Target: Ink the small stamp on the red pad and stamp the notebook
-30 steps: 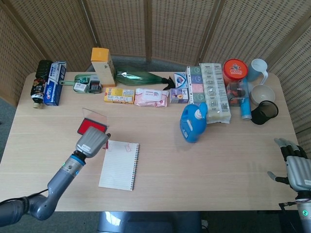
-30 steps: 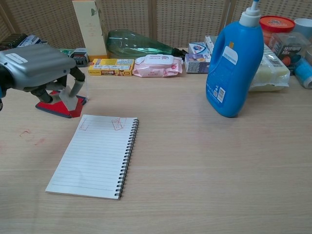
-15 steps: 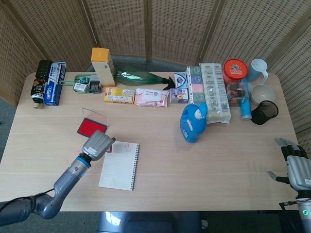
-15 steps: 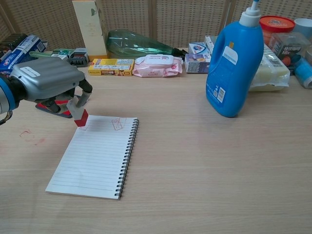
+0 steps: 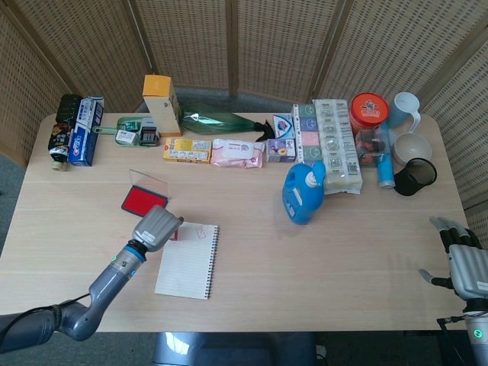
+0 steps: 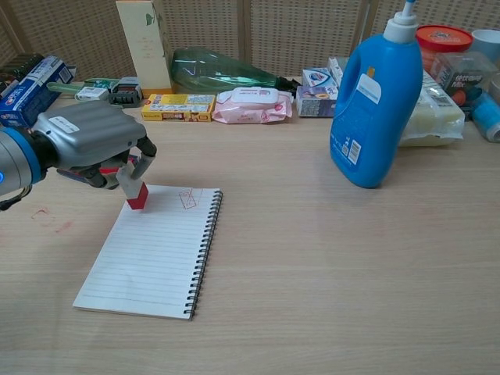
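- I'm bringing the left hand (image 6: 92,143) off the red pad (image 5: 144,200) and over to the notebook (image 6: 152,250); a second ago the small stamp (image 6: 136,190) was in the air, and now it's sitting at the notebook's top left corner.
- I'm reading that as inking done and the stamping stroke underway; the stamp's red base looks to be touching the page, just left of a red mark already printed there.
- The left hand is pinching the stamp, fingers curled around its upper part.
- My right hand (image 5: 463,262) is idling far right of the notebook, at the table (image 5: 335,259) edge, fingers apart and holding nothing.
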Motion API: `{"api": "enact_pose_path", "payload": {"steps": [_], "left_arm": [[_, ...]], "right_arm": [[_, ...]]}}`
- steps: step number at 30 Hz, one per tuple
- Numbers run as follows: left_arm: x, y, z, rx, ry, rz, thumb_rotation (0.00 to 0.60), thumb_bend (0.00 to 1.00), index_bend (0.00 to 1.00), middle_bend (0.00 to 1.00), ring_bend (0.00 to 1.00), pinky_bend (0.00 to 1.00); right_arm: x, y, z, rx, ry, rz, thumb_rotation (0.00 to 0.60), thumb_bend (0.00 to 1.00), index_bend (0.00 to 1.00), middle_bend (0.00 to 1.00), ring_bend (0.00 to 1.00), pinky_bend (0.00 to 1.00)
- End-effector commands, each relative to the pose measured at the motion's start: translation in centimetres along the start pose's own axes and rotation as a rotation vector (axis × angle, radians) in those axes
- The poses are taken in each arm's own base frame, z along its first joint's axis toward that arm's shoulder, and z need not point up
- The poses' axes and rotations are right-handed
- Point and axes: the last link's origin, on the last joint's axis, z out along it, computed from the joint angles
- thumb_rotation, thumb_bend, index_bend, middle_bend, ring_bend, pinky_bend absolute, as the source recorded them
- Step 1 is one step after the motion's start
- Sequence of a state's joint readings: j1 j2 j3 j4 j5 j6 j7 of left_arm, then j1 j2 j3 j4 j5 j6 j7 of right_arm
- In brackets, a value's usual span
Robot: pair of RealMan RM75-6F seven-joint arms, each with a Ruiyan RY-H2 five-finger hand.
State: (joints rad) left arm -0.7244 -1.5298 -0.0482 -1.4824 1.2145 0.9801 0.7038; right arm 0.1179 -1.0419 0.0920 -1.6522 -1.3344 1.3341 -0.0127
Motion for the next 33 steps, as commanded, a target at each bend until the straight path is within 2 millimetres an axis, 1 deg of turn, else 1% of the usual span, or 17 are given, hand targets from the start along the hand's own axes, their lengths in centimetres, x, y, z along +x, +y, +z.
{"api": "enact_pose_path", "payload": {"steps": [1,7,22,33], "left_arm": [[0.2,0.3,0.5,-0.001,0.008,0.01,0.6,0.38,0.63,1.0,1.0,1.0],[0.2,0.5,0.9,0.004,0.004,0.024,0.6,0.38,0.63,1.0,1.0,1.0],[-0.7,1.4,1.5,-0.004,-0.03,0.037,0.6,0.38,0.63,1.0,1.0,1.0],[-1.3,1.7,1.6,-0.003,-0.046,0.038,0.6,0.38,0.63,1.0,1.0,1.0]], "right_arm": [[0.0,0.1,0.0,0.0,0.0,0.001,0.6,0.0,0.09,0.11,0.11,0.1],[0.1,0.1,0.0,-0.001,0.001,0.004,0.6,0.0,0.09,0.11,0.11,0.1],[0.2,0.1,0.0,-0.001,0.002,0.005,0.6,0.0,0.09,0.1,0.11,0.1],[0.2,0.2,0.0,0.0,0.004,0.007,0.6,0.0,0.09,0.1,0.11,0.1]]}}
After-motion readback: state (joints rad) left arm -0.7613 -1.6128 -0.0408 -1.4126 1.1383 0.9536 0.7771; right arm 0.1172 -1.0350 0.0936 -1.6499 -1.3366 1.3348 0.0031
